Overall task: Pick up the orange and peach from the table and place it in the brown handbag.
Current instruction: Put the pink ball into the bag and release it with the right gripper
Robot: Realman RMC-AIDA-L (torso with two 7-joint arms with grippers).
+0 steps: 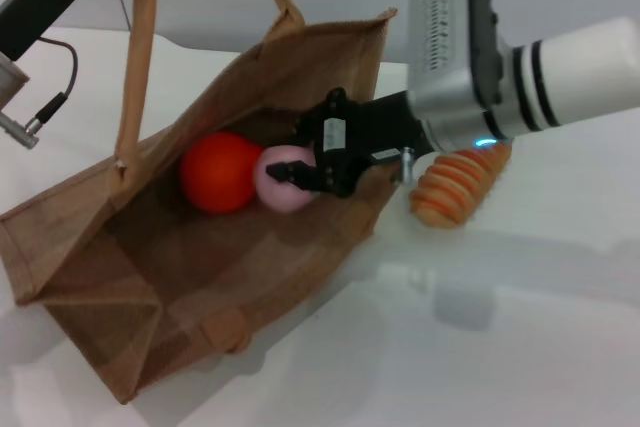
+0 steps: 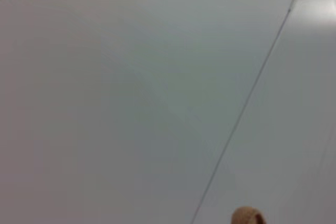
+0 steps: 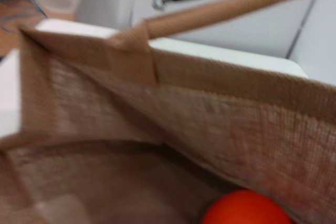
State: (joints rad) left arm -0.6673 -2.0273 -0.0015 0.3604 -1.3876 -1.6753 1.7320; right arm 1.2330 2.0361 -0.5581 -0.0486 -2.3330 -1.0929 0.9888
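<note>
Brown handbag [image 1: 150, 277] lies open on its side, soft-walled, orange [image 1: 218, 171] inside. Right gripper [image 1: 305, 175] reaches in, fingers at the peach [image 1: 280, 182] beside the orange; judged light, smooth, likely to roll. Left gripper not visible.

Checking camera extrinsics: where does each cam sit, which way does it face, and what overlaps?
Head: on the robot's head, looking forward and down at the bag; right gripper inside at the peach, left arm raised at far left.
Left wrist: faces a plain pale surface; no fingers show.
Right wrist: outside the bag mouth, facing its wall; no fingers show.
Shared: head and right wrist both show the orange and a handle.
</note>
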